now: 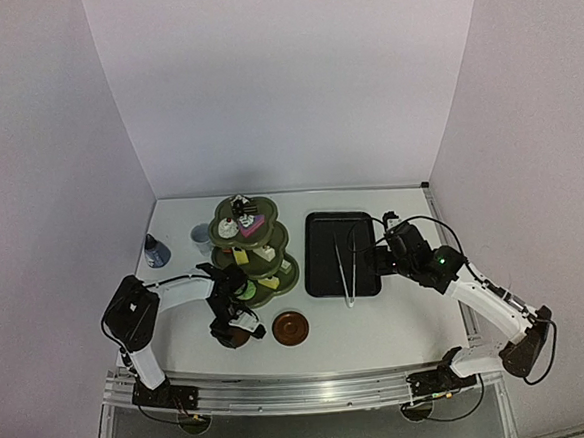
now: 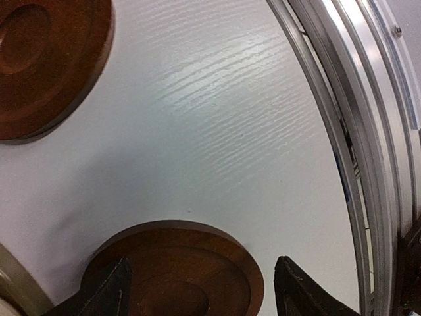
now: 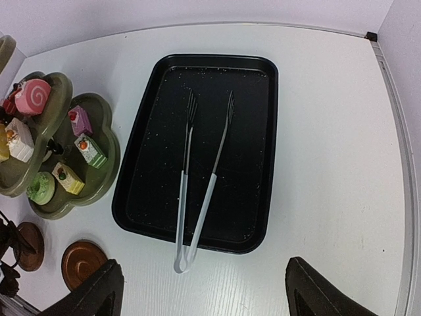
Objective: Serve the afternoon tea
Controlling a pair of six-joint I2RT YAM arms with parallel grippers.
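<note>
Coaster (image 2: pixel 177 253): lower centre of left wrist view, flat on table (image 2: pixel 217 131), between the fingers of the left gripper (image 2: pixel 202 280). Jaws apart, right finger clear of rim. Left arm nearer. Right gripper (image 3: pixel 204 280): jaws apart, empty.

The white tabletop (image 1: pixel 409 316) before me carries an olive-green three-tier stand (image 1: pixel 292 269), a black tray (image 1: pixel 322 267) just to its right, a white mug (image 1: pixel 202 234) and blue-grey pot (image 1: pixel 156 252) on its left, and two brown coasters (image 1: pixel 291 327) nearest me.
</note>
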